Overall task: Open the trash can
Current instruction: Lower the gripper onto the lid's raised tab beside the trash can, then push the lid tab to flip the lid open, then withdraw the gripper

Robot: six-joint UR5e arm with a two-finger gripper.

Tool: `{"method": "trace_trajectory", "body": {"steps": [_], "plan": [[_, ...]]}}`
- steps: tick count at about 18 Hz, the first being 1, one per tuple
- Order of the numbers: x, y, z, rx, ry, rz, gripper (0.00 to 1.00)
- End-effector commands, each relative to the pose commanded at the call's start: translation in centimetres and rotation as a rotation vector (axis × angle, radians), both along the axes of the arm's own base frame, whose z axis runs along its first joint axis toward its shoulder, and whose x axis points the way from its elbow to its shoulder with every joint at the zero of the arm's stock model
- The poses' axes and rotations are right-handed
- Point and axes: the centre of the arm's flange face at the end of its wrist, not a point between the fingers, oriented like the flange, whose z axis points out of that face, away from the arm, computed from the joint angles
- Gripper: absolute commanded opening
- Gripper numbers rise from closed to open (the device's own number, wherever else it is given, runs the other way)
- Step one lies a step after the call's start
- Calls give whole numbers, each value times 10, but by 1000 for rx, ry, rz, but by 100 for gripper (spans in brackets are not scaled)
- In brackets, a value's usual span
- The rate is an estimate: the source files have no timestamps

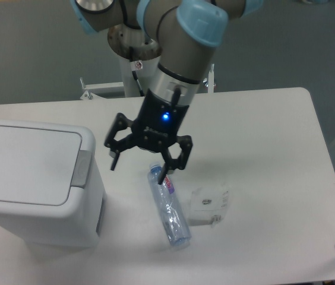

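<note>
At the left edge of the frame, low on the white tabletop (pixel 262 119), stands the trash can (pixel 34 181), a boxy white bin with its flat lid lying shut and the grey push-button tab (pixel 82 168) on the rim that faces the middle of the frame. Just right of it, above centre, hangs the gripper (pixel 145 161), its black jaws spread apart and holding nothing, pointed down, apart from the bin and not touching the tab. The likely step is an approach to that tab, and the risks follow from the layout: if the spread jaws come down a little off, one finger could land on the lid panel or slide off the can's rounded corner instead of pressing the button, and a sideways push might shove the light bin across the tabletop rather than release the lid. Directly under and slightly right of the gripper lies a clear plastic water bottle (pixel 168 205) on its side, running toward the bottom of the frame; a low descent here could clip it and send it rolling against the bin. Further right, near the bottle but apart from it, sits a small crumpled clear wrapper (pixel 208 205), out of the path. The arm's base column (pixel 139 65) stands at upper centre.
</note>
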Motion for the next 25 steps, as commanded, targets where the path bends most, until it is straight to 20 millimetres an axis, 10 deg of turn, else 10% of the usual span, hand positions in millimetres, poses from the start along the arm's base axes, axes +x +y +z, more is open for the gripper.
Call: {"method": "trace_trajectory", "body": {"steps": [25], "plan": [[8, 15, -14, -31, -30, 7, 100]]}}
